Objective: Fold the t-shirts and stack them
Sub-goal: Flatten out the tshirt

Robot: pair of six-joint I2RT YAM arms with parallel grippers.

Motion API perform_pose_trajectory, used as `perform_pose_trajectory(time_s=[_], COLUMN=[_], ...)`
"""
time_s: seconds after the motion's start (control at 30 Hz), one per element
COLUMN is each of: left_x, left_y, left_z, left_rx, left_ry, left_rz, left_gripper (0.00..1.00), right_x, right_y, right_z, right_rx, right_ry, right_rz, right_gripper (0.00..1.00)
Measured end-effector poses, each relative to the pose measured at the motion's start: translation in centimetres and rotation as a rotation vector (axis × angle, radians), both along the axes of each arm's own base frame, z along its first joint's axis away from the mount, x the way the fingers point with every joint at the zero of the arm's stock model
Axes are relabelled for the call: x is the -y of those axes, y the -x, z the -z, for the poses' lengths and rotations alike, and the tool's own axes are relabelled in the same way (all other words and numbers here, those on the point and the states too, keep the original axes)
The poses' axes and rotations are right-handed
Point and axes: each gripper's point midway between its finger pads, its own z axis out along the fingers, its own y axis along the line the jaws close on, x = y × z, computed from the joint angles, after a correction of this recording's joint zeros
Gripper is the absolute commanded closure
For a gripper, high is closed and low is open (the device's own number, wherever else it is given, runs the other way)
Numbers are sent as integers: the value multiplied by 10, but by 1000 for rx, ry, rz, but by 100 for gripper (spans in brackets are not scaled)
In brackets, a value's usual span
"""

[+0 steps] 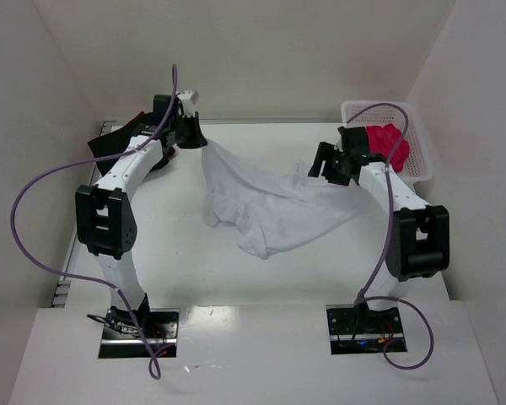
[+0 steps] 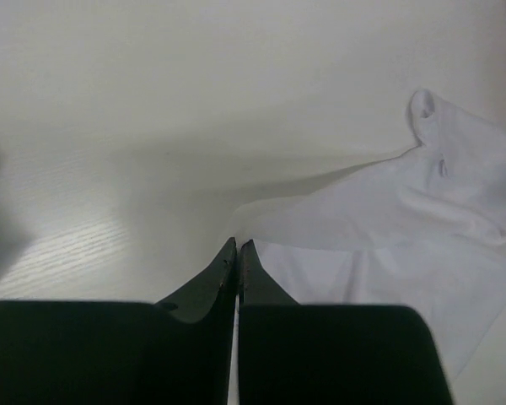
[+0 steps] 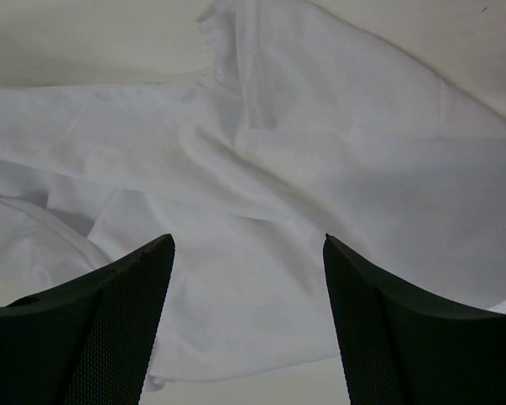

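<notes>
A white t-shirt (image 1: 270, 211) lies crumpled across the middle of the table. My left gripper (image 1: 198, 139) is shut on its far left corner and holds that corner up, so the cloth hangs in a peak. In the left wrist view the shut gripper (image 2: 238, 245) meets the shirt's edge (image 2: 388, 236). My right gripper (image 1: 318, 167) is open over the shirt's right side; in the right wrist view the gripper (image 3: 249, 240) hovers over the white cloth (image 3: 320, 152) and holds nothing. A bright pink-red t-shirt (image 1: 388, 143) is bundled in the basket. A black t-shirt (image 1: 108, 142) lies at the far left, mostly hidden by my left arm.
The white lattice basket (image 1: 417, 126) stands at the far right corner against the wall. A sliver of dark red cloth (image 1: 137, 118) shows beside the black t-shirt. White walls close in the table at the back and both sides.
</notes>
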Motion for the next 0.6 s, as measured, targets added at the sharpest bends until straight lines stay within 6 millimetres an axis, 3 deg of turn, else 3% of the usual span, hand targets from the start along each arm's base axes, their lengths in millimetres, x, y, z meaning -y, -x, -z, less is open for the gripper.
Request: perform_pose_trajectory(time_s=[0.07, 0.23, 0.4, 0.5, 0.6], left_x=[-18, -36, -39, -37, -37], left_y=[2, 0, 3, 5, 6], left_z=[7, 9, 15, 16, 16], left_rx=[-36, -50, -71, -79, -84], left_ry=[1, 3, 7, 13, 20], left_rz=[-33, -70, -71, -62, -61], left_gripper=[100, 100, 100, 100, 100], right_x=[-5, -16, -32, -34, -35], right_y=[-6, -21, -56, -62, -78], right_z=[17, 43, 65, 76, 74], right_rx=[-31, -84, -82, -97, -75], right_ry=[4, 21, 69, 99, 138], right_rz=[-11, -42, -74, -85, -83], right_gripper=[23, 25, 29, 32, 32])
